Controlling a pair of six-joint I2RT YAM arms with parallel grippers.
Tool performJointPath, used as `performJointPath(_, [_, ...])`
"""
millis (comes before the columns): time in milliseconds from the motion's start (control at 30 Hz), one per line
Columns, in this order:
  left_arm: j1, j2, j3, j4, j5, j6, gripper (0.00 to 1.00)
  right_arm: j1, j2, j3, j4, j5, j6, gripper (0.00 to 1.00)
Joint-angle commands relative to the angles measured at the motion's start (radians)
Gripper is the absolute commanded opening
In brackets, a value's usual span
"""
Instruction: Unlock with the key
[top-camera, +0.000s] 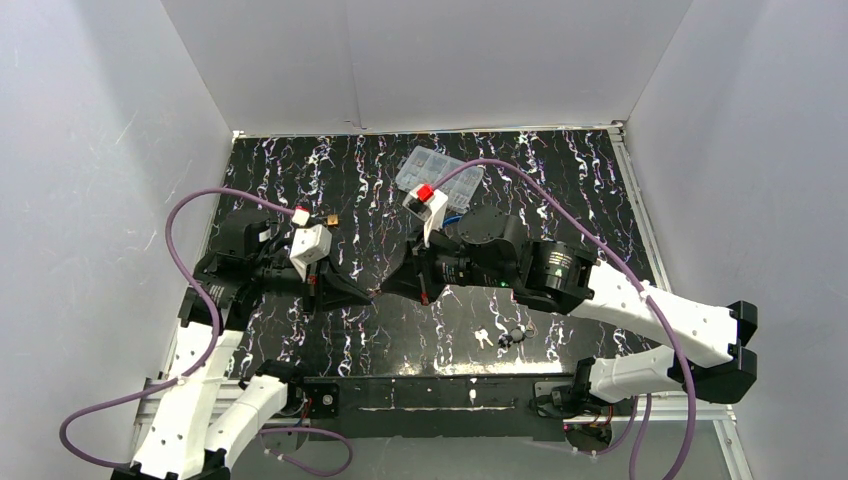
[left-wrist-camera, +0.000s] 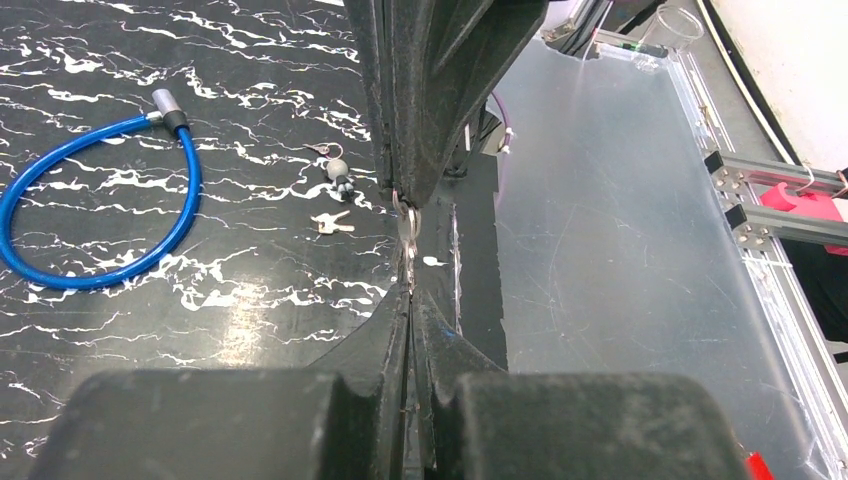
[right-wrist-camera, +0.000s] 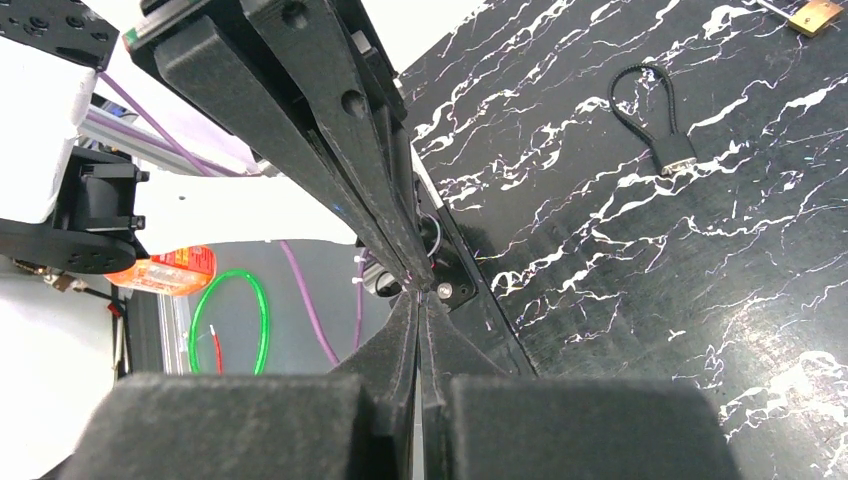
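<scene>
Both arms wear glossy white shells over black joints: the left arm (top-camera: 190, 400) at lower left, the right arm (top-camera: 702, 330) at right, capped with chunky black ends. A purple cable (top-camera: 168, 235) loops off each. A ribbed black motor drum (top-camera: 556, 266) sits right of centre. The white camera blocks (top-camera: 309, 243) carry red tabs, and the matte black fingers (right-wrist-camera: 300, 110) show round screw holes.

No text, label or number can be read.
</scene>
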Motion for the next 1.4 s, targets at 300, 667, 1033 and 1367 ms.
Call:
performJointPath(300, [-0.007, -0.014, 0.075, -0.01, 0.048, -0.047, 0.0, -0.004, -0.018, -0.011, -0.033, -0.014, -0.003, 0.05])
performJointPath(667, [-0.006, -0.002, 0.085, -0.009, 0.043, -0.059, 0.0, -0.003, -0.041, 0.0, -0.04, -0.029, -0.011, 0.37])
performJointPath(1033, [-0.005, 0.006, 0.094, -0.041, 0.062, -0.053, 0.0, -0.018, -0.064, 0.015, -0.054, -0.076, -0.055, 0.53])
performJointPath(1367, [-0.006, 0.013, 0.105, -0.082, 0.066, -0.029, 0.0, -0.032, -0.064, 0.037, -0.044, -0.163, -0.101, 0.59])
